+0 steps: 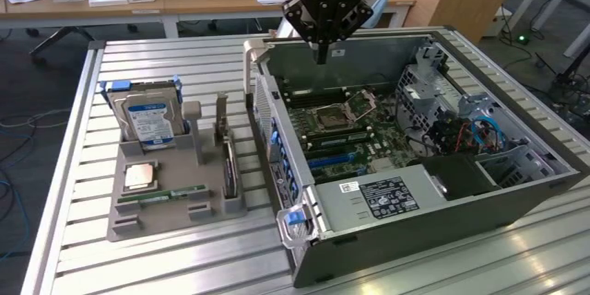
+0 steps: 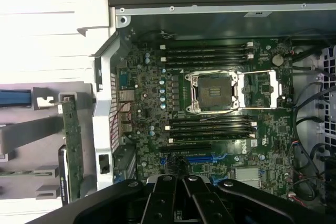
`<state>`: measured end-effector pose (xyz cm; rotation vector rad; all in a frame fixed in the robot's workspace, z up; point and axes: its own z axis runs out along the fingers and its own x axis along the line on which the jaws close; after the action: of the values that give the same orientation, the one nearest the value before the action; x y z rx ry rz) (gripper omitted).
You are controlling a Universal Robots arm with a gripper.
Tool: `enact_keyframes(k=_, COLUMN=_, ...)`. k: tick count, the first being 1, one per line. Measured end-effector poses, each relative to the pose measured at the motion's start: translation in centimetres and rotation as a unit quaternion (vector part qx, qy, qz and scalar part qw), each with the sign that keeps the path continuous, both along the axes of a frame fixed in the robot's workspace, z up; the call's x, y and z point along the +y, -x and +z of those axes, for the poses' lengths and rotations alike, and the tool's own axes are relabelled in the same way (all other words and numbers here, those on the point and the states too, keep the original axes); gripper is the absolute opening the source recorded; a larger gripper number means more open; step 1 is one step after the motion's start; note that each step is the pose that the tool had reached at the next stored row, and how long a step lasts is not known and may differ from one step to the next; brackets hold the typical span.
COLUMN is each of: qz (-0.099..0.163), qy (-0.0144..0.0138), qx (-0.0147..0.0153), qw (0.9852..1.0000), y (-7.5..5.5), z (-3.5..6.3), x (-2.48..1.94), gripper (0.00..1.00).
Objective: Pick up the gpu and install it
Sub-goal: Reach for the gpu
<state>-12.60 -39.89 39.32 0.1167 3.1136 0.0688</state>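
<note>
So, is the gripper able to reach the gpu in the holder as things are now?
Probably yes. The gpu stands on edge in the grey holder beside the open case, with nothing over its upper edge. The gripper hangs above the case's rim, jaws shut, so they would have to open first.

You had the gripper [image 2: 184, 184] at six o'clock, fingers pressed together, above the motherboard [image 2: 152, 103] inside the open case [image 2: 210, 22]. From there, the blue slot [image 2: 202, 158] and the CPU socket [image 2: 215, 92] lay toward twelve. The gpu [image 2: 72, 145] stood on edge in a grey holder [image 2: 31, 135] toward nine, outside the case.
</note>
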Motion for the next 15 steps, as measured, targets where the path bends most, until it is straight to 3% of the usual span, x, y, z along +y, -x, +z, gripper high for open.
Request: enact_keyframes(k=15, qz=0.000, qy=0.0000, qx=0.0000, qw=1.0000, y=3.1, z=-0.03, x=0.00, gripper=0.11)
